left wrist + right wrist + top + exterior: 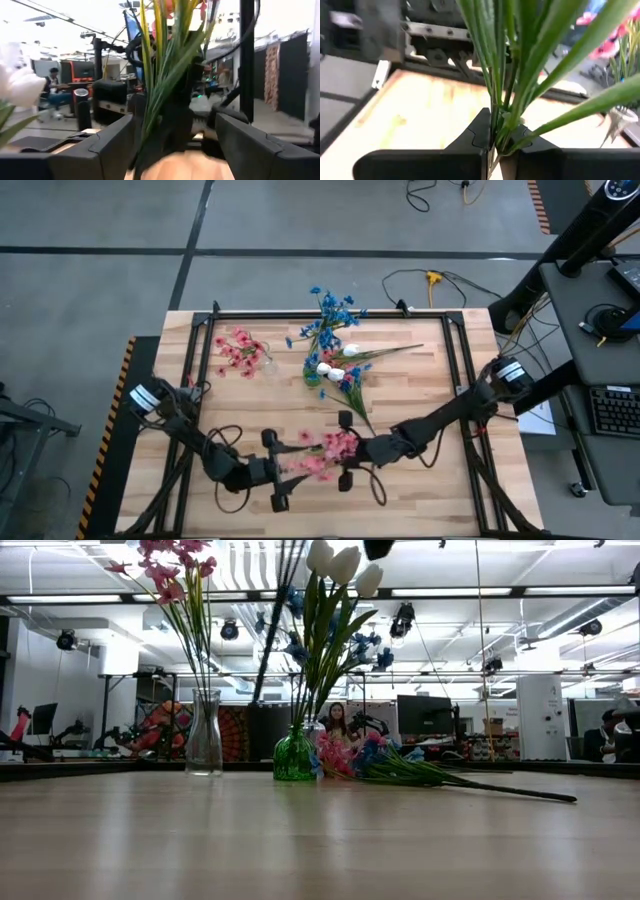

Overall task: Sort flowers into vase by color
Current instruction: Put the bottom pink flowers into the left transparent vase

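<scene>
Overhead, pink flowers (328, 452) held above near table (420, 490) edge between both tools. Right tool (495, 145) pinches thin green stems; right wrist view alone shows this. Left tool (172, 145) spread, stems between dark fingers (112, 142). Low view: clear glass vase (204, 735), green glass vase (293, 755).

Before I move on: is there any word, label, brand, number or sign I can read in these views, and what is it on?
No legible text in any view.
The clear glass vase and green glass vase show no labels.
The dark monitor screens in the room behind: nothing can be read.
The white cabinet at the back: any markings are too small to read.
</scene>
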Motion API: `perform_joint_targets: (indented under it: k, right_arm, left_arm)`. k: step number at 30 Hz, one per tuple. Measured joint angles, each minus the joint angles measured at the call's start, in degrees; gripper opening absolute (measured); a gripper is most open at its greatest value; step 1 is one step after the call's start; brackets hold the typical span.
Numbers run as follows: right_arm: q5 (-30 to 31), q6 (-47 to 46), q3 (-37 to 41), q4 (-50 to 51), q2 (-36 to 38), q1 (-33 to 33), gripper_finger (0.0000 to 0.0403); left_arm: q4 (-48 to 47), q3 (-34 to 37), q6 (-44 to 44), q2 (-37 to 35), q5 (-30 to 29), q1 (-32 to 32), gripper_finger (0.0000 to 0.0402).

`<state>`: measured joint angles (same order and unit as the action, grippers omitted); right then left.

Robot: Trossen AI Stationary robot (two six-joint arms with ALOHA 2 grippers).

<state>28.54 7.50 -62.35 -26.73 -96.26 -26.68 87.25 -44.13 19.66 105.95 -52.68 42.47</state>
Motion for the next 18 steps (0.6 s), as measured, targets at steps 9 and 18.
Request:
perform_joint_targets:
  k: [9, 18]
  right_arm:
    - [-0.05, -0.04, -3.41, 3.74, -3.09, 0.71, 0.0012]
    - [-0.01, -0.05, -3.38, 3.82, -3.11, 1.23, 0.0012]
  left_arm:
    - [-0.24, -0.03, -0.31, -0.02, 1.15, -3.29, 0.0258]
    - [-3.71, 0.01, -5.8, -0.04, 8.43, -7.0, 0.0258]
